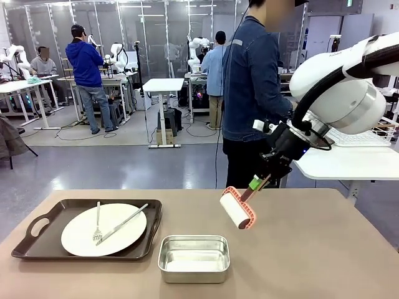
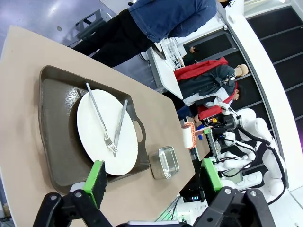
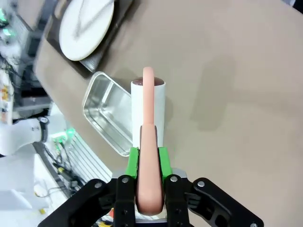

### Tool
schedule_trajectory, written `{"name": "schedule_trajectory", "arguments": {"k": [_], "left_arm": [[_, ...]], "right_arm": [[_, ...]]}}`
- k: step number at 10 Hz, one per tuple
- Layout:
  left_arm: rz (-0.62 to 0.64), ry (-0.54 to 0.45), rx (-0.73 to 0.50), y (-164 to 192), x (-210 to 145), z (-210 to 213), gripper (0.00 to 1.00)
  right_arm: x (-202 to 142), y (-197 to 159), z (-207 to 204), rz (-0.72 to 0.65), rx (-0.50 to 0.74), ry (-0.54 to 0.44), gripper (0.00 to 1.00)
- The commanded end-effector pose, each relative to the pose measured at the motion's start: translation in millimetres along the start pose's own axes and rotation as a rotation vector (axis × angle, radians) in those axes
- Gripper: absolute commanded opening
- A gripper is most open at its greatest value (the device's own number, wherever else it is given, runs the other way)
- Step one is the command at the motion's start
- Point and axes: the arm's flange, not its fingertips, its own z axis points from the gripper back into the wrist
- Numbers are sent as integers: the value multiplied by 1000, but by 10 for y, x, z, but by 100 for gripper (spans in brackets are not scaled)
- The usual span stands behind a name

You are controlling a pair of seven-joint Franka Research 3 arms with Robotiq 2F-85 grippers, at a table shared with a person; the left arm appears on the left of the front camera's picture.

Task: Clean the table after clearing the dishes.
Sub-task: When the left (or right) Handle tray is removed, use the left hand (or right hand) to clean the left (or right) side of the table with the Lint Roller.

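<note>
On the tan table (image 1: 312,249), at the left, a white plate (image 1: 103,229) with a fork (image 1: 97,223) and a knife (image 1: 122,224) lies on a dark brown tray (image 1: 37,240). My right gripper (image 1: 258,182) is shut on the pink handle of a white lint roller (image 1: 237,210), held tilted well above the table's middle. From the right wrist the roller (image 3: 148,101) points away from the gripper (image 3: 148,163) over the bare table (image 3: 236,94). High over the near side, my left gripper (image 2: 152,165) stands open and holds nothing, looking down on the plate (image 2: 102,137) and tray (image 2: 54,118).
A shiny steel pan (image 1: 194,257) sits near the front edge, right of the tray and below-left of the roller; it also appears as the pan (image 3: 106,113) and the pan (image 2: 164,162). A person (image 1: 252,93) in a denim jacket stands at the far edge.
</note>
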Motion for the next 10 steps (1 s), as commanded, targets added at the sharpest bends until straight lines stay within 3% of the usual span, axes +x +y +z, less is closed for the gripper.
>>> {"name": "schedule_trajectory", "arguments": {"k": [1, 5, 10], "left_arm": [[-4, 4, -5, -7, -24, 38, 100], [-4, 4, -5, -7, -24, 38, 100], [-4, 4, -5, -7, -24, 38, 100]], "right_arm": [[75, -349, 46, -225, 160, -97, 21], [268, -885, -226, -424, 192, -94, 21], [129, -1292, -732, -431, 163, -107, 21]]}}
